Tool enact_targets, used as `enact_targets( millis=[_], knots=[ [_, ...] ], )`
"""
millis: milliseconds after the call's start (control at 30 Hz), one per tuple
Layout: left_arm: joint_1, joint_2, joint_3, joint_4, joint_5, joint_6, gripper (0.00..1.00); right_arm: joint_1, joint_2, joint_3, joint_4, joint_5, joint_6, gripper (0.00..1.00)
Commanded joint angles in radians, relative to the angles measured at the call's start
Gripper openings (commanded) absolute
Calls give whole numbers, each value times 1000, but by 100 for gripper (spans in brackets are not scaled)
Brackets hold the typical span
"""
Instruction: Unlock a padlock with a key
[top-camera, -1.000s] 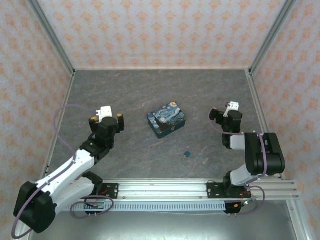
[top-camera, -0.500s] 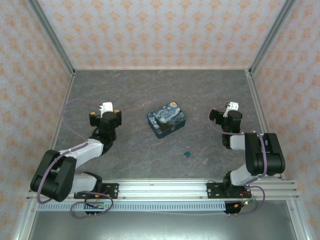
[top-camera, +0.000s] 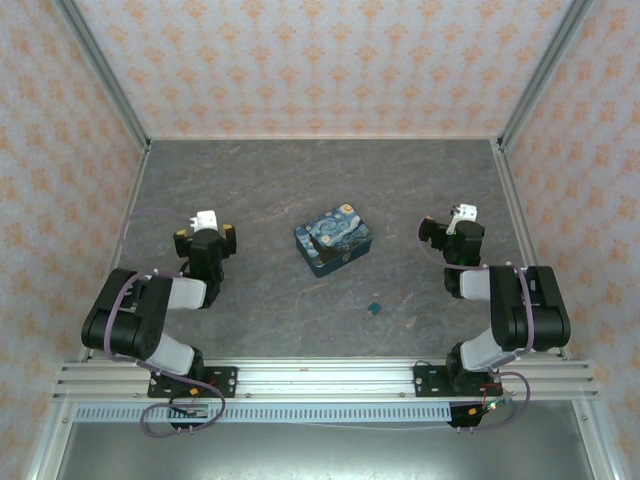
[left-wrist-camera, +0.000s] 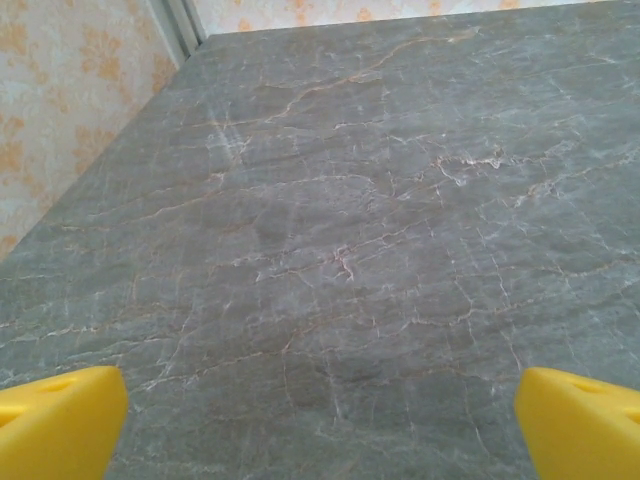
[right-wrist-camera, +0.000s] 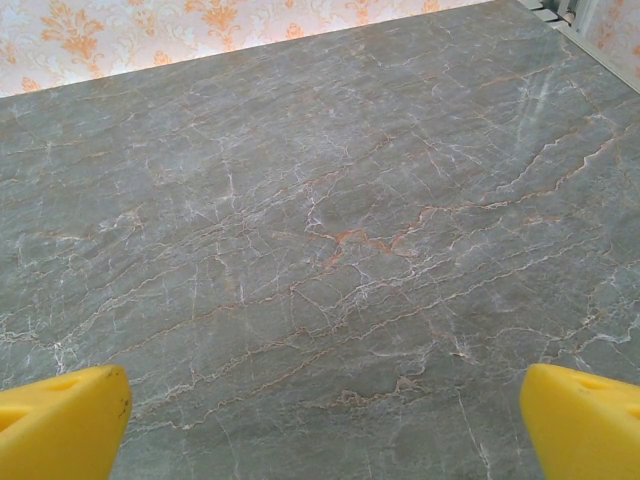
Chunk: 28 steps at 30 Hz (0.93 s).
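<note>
Folding back, the left arm has drawn its left gripper (top-camera: 206, 238) farther left of the box; the right gripper (top-camera: 450, 228) sits to the box's right. Both gape wide, holding nothing. The key (top-camera: 374, 307) lies near-right of the box, nearer the right gripper.

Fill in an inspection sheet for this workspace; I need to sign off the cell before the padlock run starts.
Surface: grey veined tabletop, flat, no spills seen.
Job's things: blue painted box stands mid-table between the arms; key lies apart from it, nearer the base rail.
Clutter: nothing seen.
Grippers: left gripper and right gripper both open and holding nothing, each off to its own side of the box.
Cables: a purple cable loops beside the left arm, and another runs along the right arm; neither lies on the job's things.
Surroundings: patterned walls on three sides, metal frame posts at the far corners.
</note>
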Motion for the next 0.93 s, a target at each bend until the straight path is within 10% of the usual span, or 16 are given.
enact_targets(
  millis=[0,900],
  knots=[
    [42,-5,48,-9,69,-50,100,-3,3,9,-3,-7,10,99],
    [38,-5,51,-15,64,-48,100,31,2,24,-33,113,14,99]
  ],
)
